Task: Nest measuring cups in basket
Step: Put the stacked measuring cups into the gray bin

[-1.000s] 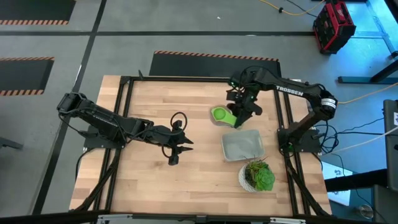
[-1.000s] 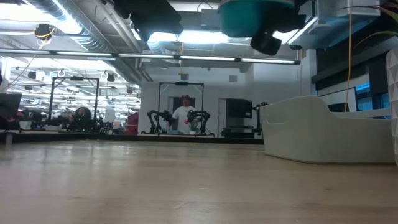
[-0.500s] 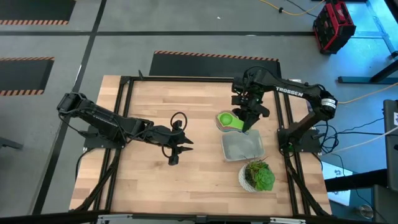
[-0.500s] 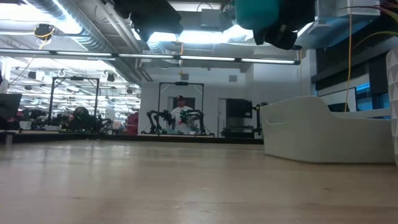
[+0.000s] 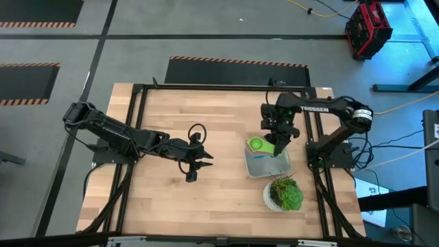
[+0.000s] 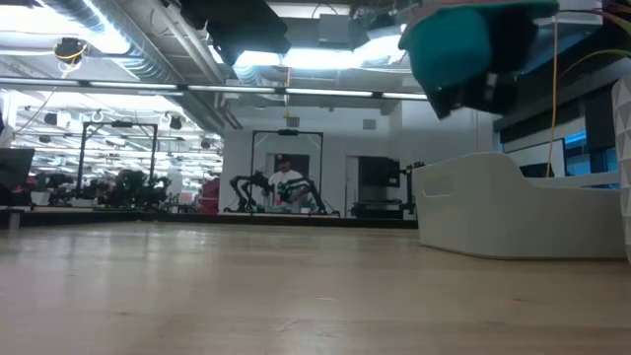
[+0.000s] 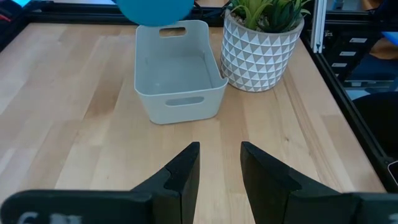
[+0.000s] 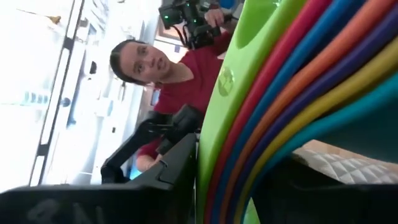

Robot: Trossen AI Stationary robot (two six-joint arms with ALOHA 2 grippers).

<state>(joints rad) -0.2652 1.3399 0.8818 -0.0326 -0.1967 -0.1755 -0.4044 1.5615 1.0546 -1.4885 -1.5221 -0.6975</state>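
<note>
The measuring cups are nested into one stack (image 5: 256,145), the green one on top. The low view shows the stack's teal underside (image 6: 454,47), and the left wrist view shows it at the far end of the basket (image 7: 155,9). My right gripper (image 5: 277,141) is shut on the stack and holds it over the far-left part of the light-gray basket (image 5: 269,163). The basket stands flat on the table (image 7: 177,78). My left gripper (image 7: 219,152) is open and waits high near the table's middle (image 5: 193,169), its fingers pointing toward the basket. My right gripper pinches the stacked handles (image 8: 261,106) between its two fingers (image 8: 177,171), with the coloured layers edge-on between them. The handles point toward the table's right side, where the gripper stands. The stack is lifted clear and hangs over the basket (image 6: 513,202), touching nothing else.
A round white patterned pot with a green plant (image 5: 283,194) stands just beyond the basket's near side, close to the table's right edge (image 7: 261,43). The wood between my left gripper and the basket is bare. A person in a red shirt (image 8: 180,81) shows beyond the table.
My right gripper has carried the stack of cups toward the table's right and near edges, from the bare wood beyond the basket's far-left corner to a place over the basket. It has stayed shut on the stack. In the low view the stack looks more tilted now.
</note>
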